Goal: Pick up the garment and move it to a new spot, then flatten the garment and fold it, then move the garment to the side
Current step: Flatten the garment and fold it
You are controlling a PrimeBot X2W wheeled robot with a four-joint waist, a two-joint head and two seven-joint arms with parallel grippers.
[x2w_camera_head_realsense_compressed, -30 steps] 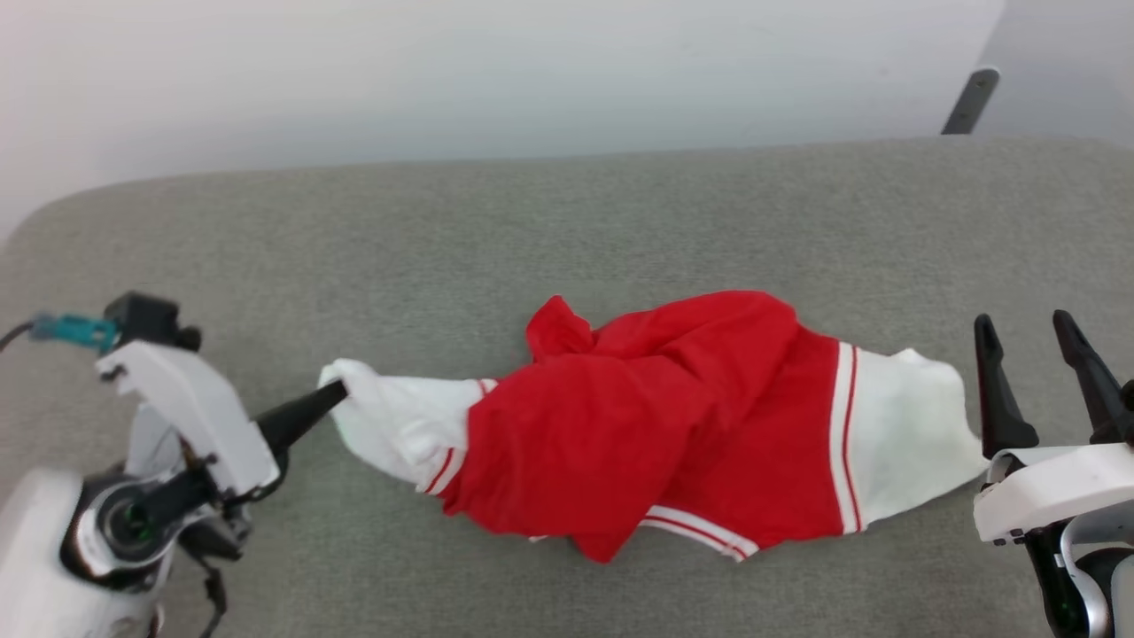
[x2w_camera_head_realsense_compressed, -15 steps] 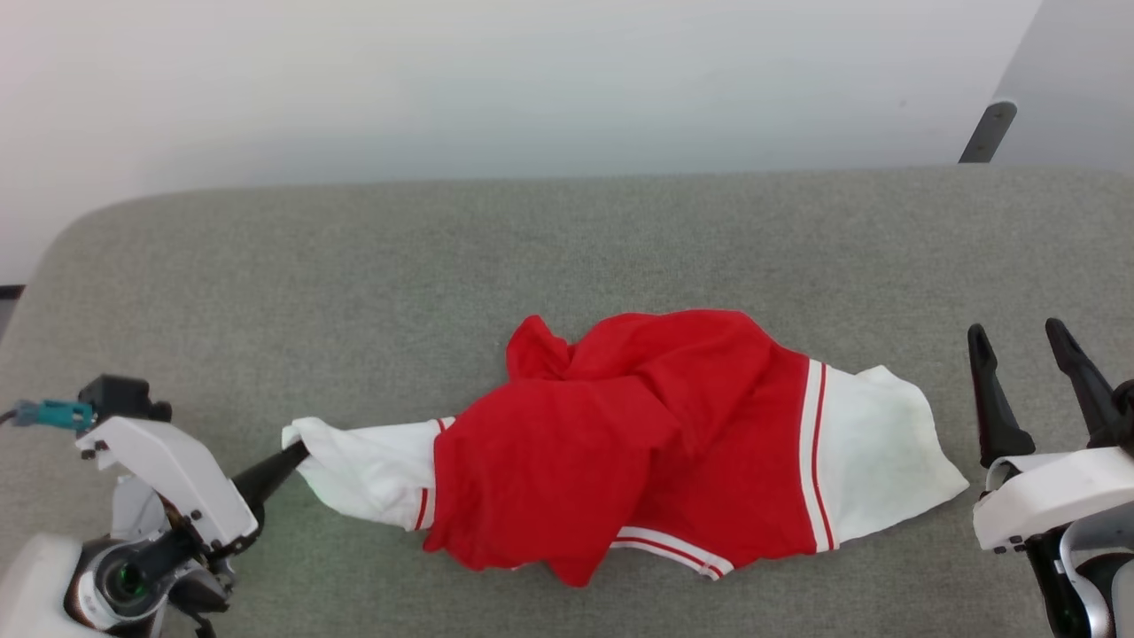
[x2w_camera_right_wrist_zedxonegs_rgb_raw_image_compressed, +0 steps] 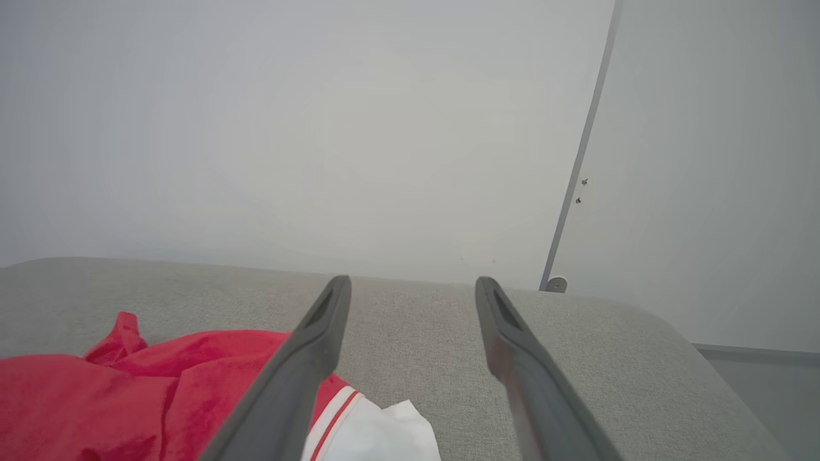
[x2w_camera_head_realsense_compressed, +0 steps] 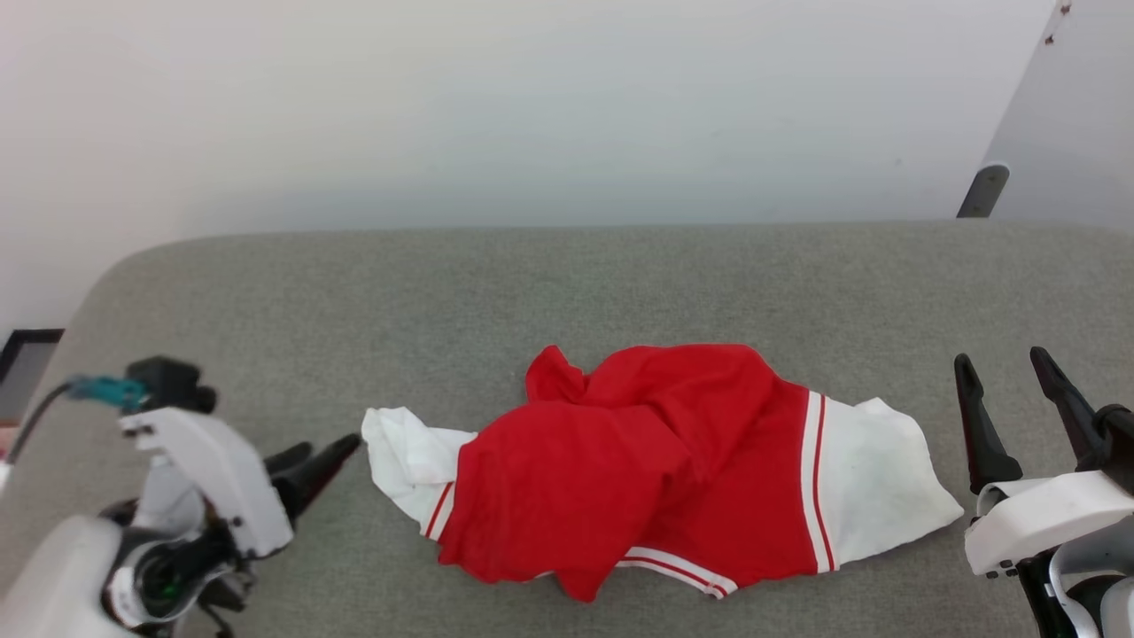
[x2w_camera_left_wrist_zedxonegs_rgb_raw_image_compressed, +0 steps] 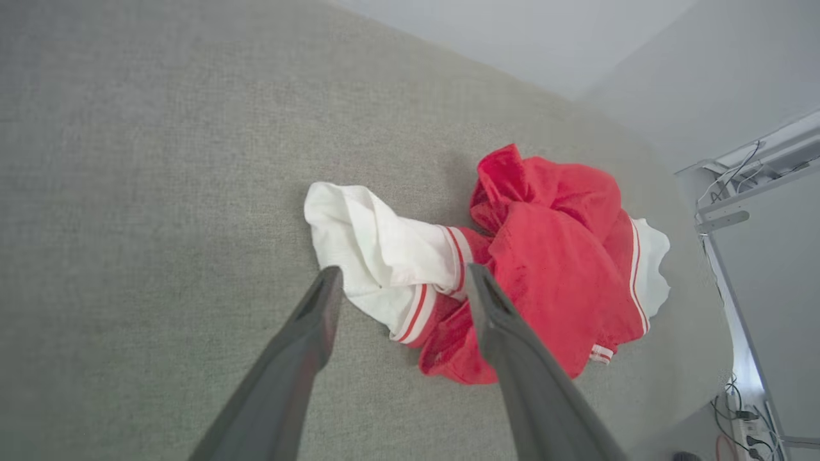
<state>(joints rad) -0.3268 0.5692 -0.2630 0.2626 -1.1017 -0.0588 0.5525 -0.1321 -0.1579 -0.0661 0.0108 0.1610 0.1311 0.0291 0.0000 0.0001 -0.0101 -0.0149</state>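
The garment (x2w_camera_head_realsense_compressed: 620, 461), a red jersey with white sleeves and striped trim, lies crumpled in a long heap on the grey padded surface (x2w_camera_head_realsense_compressed: 567, 283). My left gripper (x2w_camera_head_realsense_compressed: 330, 446) is open just left of the garment's white left sleeve (x2w_camera_head_realsense_compressed: 403, 452), fingers pointing at it and holding nothing. In the left wrist view the left gripper (x2w_camera_left_wrist_zedxonegs_rgb_raw_image_compressed: 405, 272) frames the sleeve end (x2w_camera_left_wrist_zedxonegs_rgb_raw_image_compressed: 371, 243), with the garment's red body (x2w_camera_left_wrist_zedxonegs_rgb_raw_image_compressed: 557, 256) beyond. My right gripper (x2w_camera_head_realsense_compressed: 999, 361) stands open and empty to the right of the other white sleeve (x2w_camera_head_realsense_compressed: 873, 478). The right gripper (x2w_camera_right_wrist_zedxonegs_rgb_raw_image_compressed: 413, 282) points over the surface toward the wall.
A pale wall runs behind the surface, with a grey post (x2w_camera_head_realsense_compressed: 974, 190) at the back right. The surface's rounded left corner (x2w_camera_head_realsense_compressed: 97, 301) drops to the floor, where a dark frame (x2w_camera_head_realsense_compressed: 22, 354) shows. Cables and a rack (x2w_camera_left_wrist_zedxonegs_rgb_raw_image_compressed: 737, 198) lie beyond the far end.
My left gripper has opened and let go of the white sleeve, which now rests slack on the surface. The head camera has tilted, shifting the whole picture down. The right gripper is unchanged.
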